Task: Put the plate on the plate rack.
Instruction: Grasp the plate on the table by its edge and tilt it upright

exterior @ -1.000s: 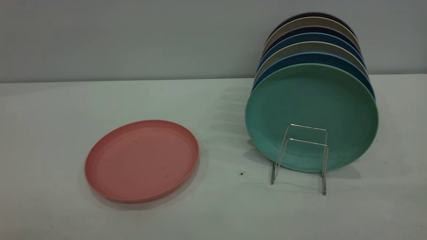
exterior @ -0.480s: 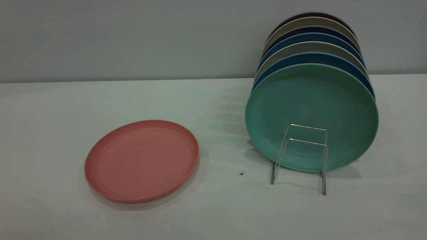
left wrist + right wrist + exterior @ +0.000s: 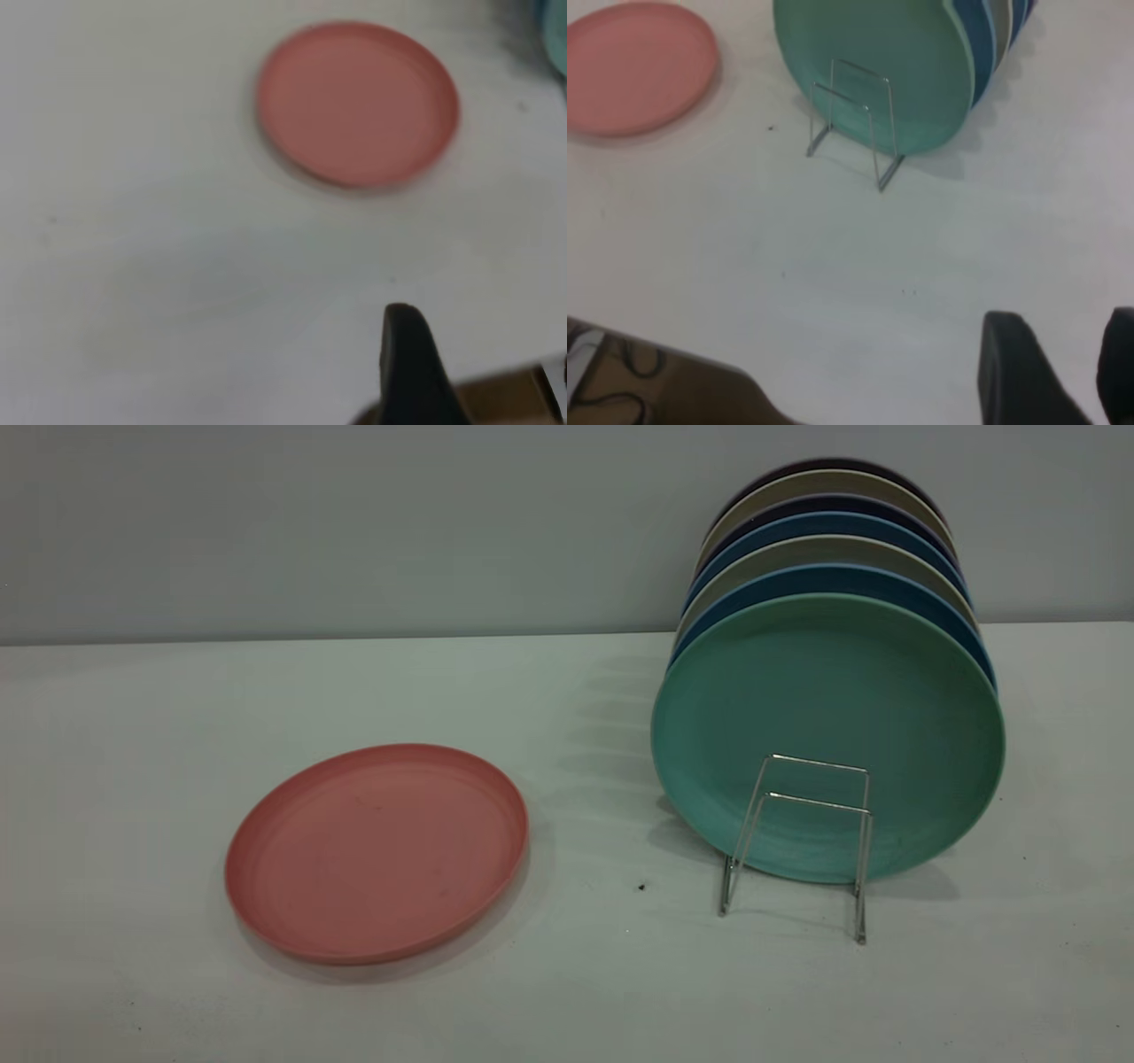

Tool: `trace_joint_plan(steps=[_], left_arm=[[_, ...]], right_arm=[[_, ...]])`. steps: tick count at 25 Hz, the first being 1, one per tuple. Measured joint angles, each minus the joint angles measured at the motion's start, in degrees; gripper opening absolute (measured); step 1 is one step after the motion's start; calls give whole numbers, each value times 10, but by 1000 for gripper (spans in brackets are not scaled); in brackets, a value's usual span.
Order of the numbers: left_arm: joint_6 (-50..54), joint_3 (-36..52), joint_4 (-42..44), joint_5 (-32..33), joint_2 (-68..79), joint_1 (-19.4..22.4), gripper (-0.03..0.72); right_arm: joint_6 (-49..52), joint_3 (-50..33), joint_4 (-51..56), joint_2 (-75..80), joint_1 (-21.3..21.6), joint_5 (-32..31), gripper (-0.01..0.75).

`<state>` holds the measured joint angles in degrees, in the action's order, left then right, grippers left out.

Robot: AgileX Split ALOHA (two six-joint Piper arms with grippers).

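The salmon-pink plate point(image 3: 376, 855) lies flat on the white table, left of centre, with nothing touching it. It also shows in the left wrist view point(image 3: 359, 102) and the right wrist view point(image 3: 633, 66). The silver wire plate rack point(image 3: 819, 802) stands at the right, and its two front loops are free; it also shows in the right wrist view point(image 3: 859, 69). Neither gripper shows in the exterior view. My left gripper point(image 3: 407, 354) hovers over bare table, well short of the pink plate. My right gripper point(image 3: 1067, 332) is open and empty over bare table, well short of the rack.
A teal-green plate point(image 3: 828, 726) stands upright in the rack behind the free loops, with several blue, grey and dark plates point(image 3: 828, 540) behind it. A small dark speck point(image 3: 640, 887) lies between plate and rack. The table's near edge point(image 3: 673, 372) shows by the right gripper.
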<state>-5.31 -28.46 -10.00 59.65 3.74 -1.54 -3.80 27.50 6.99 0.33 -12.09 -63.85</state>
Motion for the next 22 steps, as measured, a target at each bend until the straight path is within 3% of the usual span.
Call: trace_joint_plan(steps=[5, 12, 22], left_arm=[[78, 0, 39, -96, 112, 0, 446], [94, -4, 43, -186, 341, 0, 446], [75, -111, 43, -241, 642, 0, 446]], right_arm=[[7, 23, 1, 100, 0, 36, 243], [-14, 71, 1, 274, 0, 87, 243], [-47, 114, 9, 453, 0, 138, 243]])
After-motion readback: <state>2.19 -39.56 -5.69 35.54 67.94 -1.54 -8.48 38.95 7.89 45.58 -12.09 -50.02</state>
